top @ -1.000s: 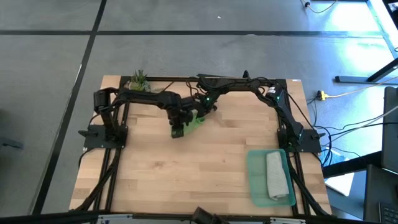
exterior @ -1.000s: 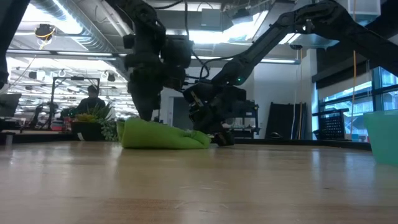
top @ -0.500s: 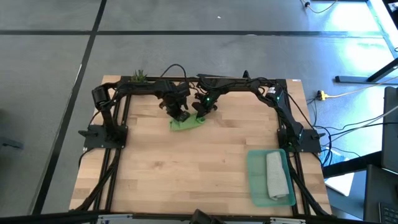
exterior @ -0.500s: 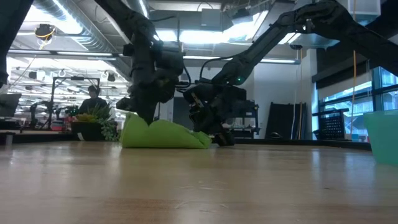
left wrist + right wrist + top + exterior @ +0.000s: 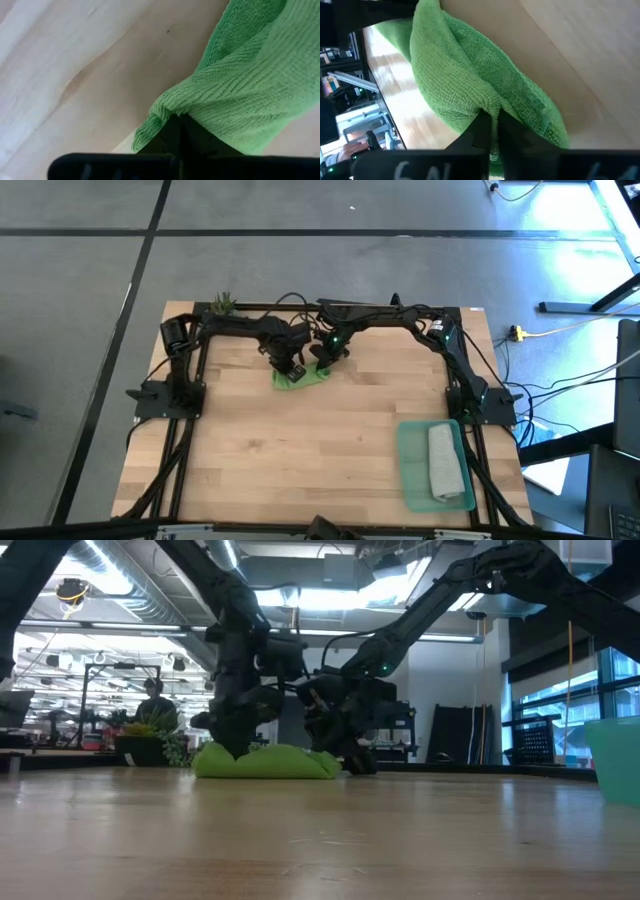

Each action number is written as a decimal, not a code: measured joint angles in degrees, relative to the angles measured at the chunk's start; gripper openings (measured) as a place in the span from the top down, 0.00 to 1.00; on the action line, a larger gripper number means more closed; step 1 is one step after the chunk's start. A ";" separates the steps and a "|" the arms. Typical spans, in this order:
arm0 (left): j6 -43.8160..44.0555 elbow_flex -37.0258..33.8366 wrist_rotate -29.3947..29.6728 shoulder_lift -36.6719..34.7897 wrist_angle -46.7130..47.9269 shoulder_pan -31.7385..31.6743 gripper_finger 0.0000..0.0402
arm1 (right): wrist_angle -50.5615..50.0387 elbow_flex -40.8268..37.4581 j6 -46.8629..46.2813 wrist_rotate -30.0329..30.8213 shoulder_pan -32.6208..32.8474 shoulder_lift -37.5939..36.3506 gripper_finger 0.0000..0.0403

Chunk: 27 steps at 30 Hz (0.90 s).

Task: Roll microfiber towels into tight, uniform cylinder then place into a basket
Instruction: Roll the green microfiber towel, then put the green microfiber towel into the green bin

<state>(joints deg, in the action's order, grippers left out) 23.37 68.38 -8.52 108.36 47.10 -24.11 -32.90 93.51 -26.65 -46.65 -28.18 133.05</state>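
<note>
On table, green towel (image 5: 300, 376) bunched.

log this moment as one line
left end effector shut on green towel | right end effector opening on it | grey towel in basket

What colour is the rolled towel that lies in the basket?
Light grey towel, in the teal basket; the high view shows it best.

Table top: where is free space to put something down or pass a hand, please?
The wide bare wood of the table between the green towel and the basket is free, also the near left part. Crowded: the far middle, where the left tool and right tool are both at the towel. The basket holds the grey towel.
</note>
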 joint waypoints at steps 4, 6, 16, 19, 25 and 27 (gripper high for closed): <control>-0.16 0.00 1.43 0.01 -1.94 0.65 1.00 | 0.14 -0.02 0.11 -1.38 -0.07 0.02 0.88; -0.64 0.00 1.45 0.01 -2.08 0.64 1.00 | 0.23 -0.02 -0.11 -1.38 -0.08 0.02 0.86; -3.84 0.00 1.53 0.01 -1.86 0.62 1.00 | -2.60 0.54 1.37 -5.76 -3.43 -0.49 0.73; -4.08 0.00 1.61 0.01 -1.87 0.62 1.00 | -4.70 0.52 1.97 -2.09 -4.58 -2.79 0.73; -4.10 -0.02 1.74 0.03 -1.82 0.62 1.00 | -8.94 0.61 7.57 8.14 -6.17 -7.87 0.73; -4.10 -0.02 1.76 0.04 -1.82 0.62 1.00 | -10.98 0.62 11.23 9.46 -6.32 -10.14 0.73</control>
<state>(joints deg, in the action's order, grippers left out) 19.27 68.36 -6.76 108.40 45.28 -23.49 -43.88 94.13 -15.42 -37.18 -34.51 122.91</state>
